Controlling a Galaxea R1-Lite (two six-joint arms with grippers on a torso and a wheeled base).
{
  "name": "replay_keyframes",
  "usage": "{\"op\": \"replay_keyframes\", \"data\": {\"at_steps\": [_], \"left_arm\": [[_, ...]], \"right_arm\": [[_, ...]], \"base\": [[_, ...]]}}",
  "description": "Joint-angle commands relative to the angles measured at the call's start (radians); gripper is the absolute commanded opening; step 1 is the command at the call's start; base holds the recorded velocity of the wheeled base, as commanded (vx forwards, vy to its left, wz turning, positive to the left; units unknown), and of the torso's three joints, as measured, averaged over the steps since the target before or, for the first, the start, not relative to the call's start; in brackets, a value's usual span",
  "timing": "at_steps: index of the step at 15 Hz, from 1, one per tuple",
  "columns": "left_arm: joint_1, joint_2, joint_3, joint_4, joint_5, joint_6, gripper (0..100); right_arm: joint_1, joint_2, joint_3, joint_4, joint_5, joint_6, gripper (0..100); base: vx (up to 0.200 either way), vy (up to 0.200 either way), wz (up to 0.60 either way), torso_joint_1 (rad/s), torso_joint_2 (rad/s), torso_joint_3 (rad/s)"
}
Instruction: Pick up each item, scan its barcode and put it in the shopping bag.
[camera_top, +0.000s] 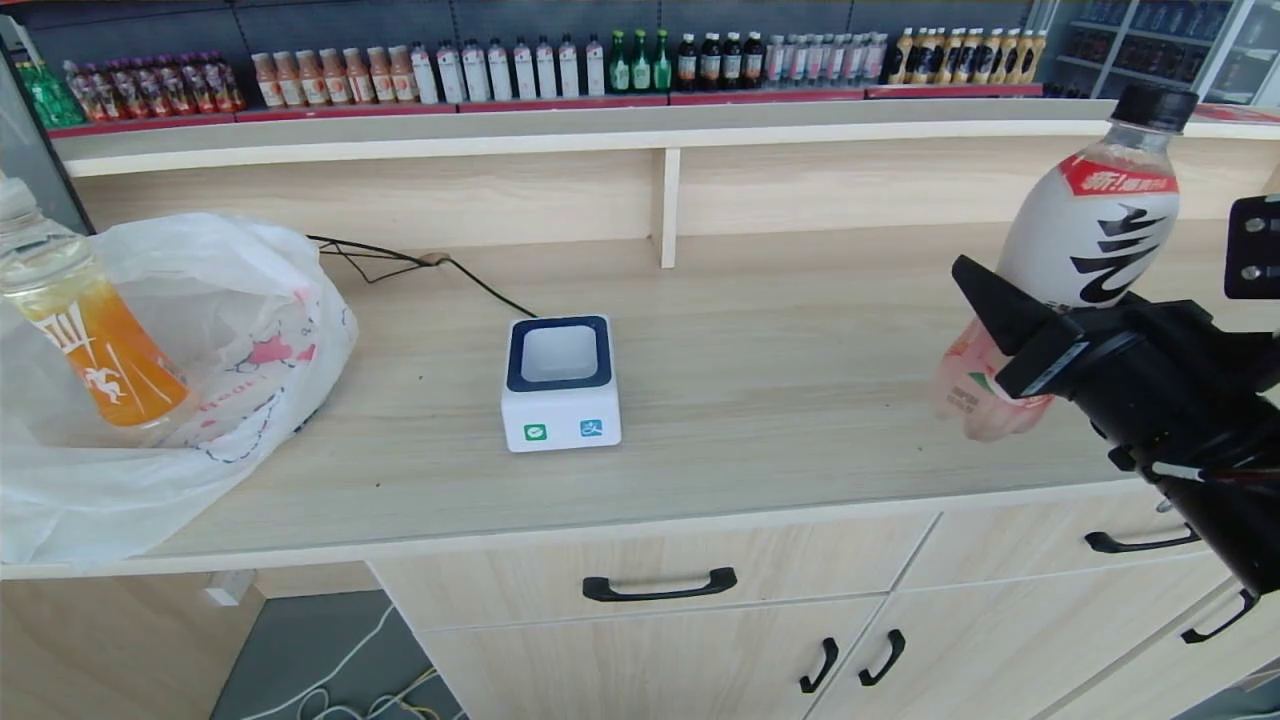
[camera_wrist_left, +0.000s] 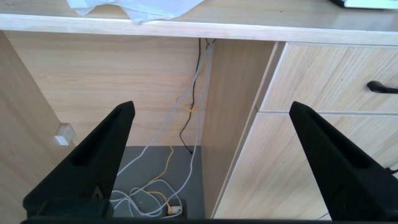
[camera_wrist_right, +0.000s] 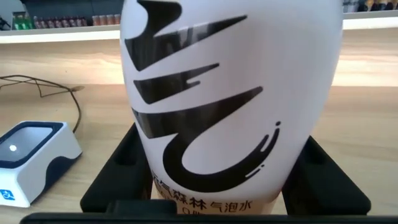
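Right gripper (camera_top: 1030, 345) is clamped around the lower half of the white-and-pink drink bottle (camera_top: 1085, 235), its arm coming in from the robot's right. The bottle leans, black cap uppermost, over the right part of the wooden counter (camera_top: 800, 380), well apart from the scanner (camera_top: 560, 385) at the middle. Left gripper (camera_wrist_left: 214, 168) sits low, below the counter's edge, its fingers spread wide with nothing between them, facing the open recess with loose cables. On the counter's left end, the shopping bag (camera_top: 250, 330) holds an orange drink bottle (camera_top: 100, 350).
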Motion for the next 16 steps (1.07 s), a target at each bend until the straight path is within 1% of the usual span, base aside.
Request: {"op": "replay_keyframes", "data": {"at_steps": [1, 6, 8, 10, 13, 16], "left_arm": [[0.001, 0.000, 0.000, 0.000, 0.000, -0.003, 100], [0.001, 0.000, 0.000, 0.000, 0.000, -0.003, 100], [0.001, 0.000, 0.000, 0.000, 0.000, -0.003, 100], [0.001, 0.000, 0.000, 0.000, 0.000, -0.003, 100], [0.001, 0.000, 0.000, 0.000, 0.000, -0.003, 100], [0.000, 0.000, 0.000, 0.000, 0.000, -0.001, 100]], "right_arm": [[-0.003, 0.002, 0.014, 0.001, 0.001, 0.000, 0], [-0.006, 0.011, 0.025, -0.002, 0.004, 0.000, 0], [-0.009, 0.003, 0.054, -0.010, 0.006, 0.001, 0], [-0.026, -0.014, 0.080, -0.013, 0.024, 0.001, 0], [-0.033, -0.023, 0.077, -0.013, 0.038, -0.002, 0], [-0.035, -0.032, 0.088, -0.014, 0.038, -0.002, 0]], "base": [[0.000, 0.200, 0.00, 0.007, 0.00, 0.002], [0.000, 0.200, 0.00, 0.013, 0.01, 0.002], [0.000, 0.200, 0.00, -0.010, 0.00, 0.009], [0.000, 0.200, 0.00, 0.005, 0.01, 0.005], [0.000, 0.200, 0.00, -0.001, 0.00, 0.001], [0.000, 0.000, 0.00, 0.000, 0.00, 0.000]]}}
